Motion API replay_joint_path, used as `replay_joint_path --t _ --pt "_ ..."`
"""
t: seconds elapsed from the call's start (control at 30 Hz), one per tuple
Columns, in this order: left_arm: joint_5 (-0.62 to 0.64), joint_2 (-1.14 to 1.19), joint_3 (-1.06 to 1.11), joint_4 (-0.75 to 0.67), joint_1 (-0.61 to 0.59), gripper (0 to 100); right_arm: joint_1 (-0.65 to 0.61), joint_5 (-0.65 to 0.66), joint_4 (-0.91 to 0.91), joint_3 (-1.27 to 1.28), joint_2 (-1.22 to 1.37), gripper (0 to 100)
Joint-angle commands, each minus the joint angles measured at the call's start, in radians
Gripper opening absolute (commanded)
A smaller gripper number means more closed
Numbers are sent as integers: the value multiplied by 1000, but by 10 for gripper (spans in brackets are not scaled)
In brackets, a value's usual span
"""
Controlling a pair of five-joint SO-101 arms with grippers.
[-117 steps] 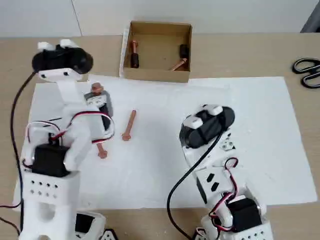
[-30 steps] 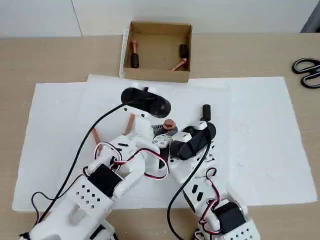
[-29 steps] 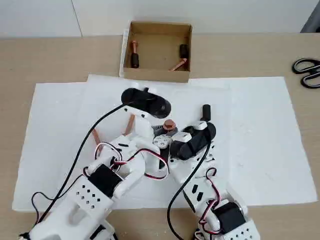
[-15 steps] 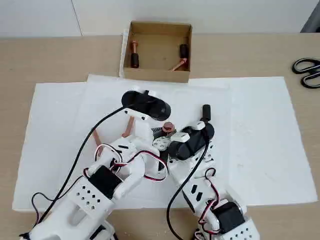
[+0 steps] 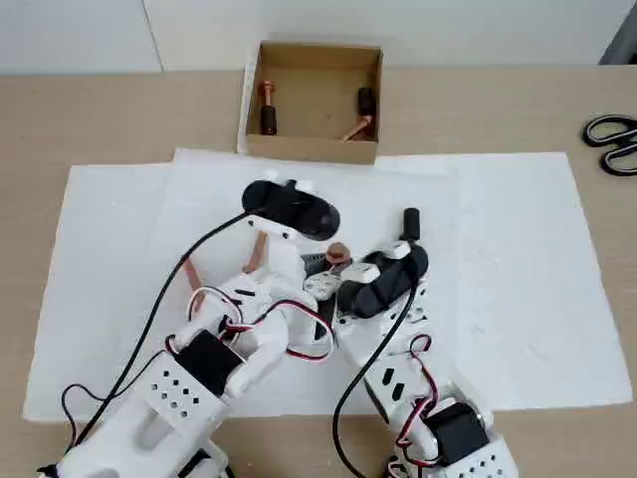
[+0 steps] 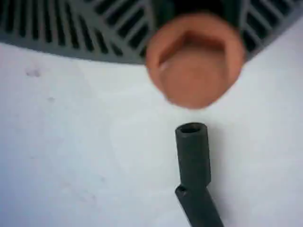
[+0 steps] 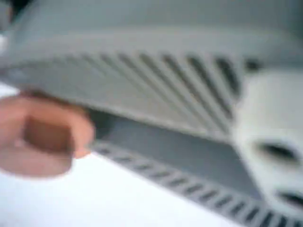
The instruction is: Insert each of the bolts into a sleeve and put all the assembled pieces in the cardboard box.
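Left gripper (image 5: 330,263) closed on a bolt (image 6: 195,61), over the middle of the table. The sleeve (image 5: 409,221) is just right of it and slightly farther. Its long axis runs near to far, with the open mouth towards the bolt.

High cam: fixed, overhead, looks down from the arm-base side. The cardboard box (image 5: 313,100) sits beyond the bolt (image 5: 337,252), with the whole white sheet (image 5: 498,249) in frame. Left wrist cam: tight on the bolt (image 6: 194,59) head end-on, sleeve (image 6: 193,153) just past it. Right wrist cam: tighter yet on the bolt (image 7: 40,137). All three share the bolt. High and left wrist cams share the sleeve (image 5: 410,221).
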Motion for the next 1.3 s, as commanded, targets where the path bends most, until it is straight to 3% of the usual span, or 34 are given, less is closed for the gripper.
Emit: replay_joint_path --t 0.0,0.23,0.5,0.77,1.1,1.27 --pt "0 -3 12 44 6 136 13 -6 -24 -20 -30 4" --pt "-2 -5 12 54 9 137 13 -6 -22 -20 -30 4" --pt "-44 -161 -81 235 6 141 13 -6 -21 -20 -30 4" --pt "-81 -192 -104 249 3 141 13 -6 -21 -18 -30 4" --pt "-83 -193 -280 313 -153 141 13 -6 -21 -18 -30 4" --pt "-83 -193 -332 351 -336 141 15 -6 -21 -17 -30 4"
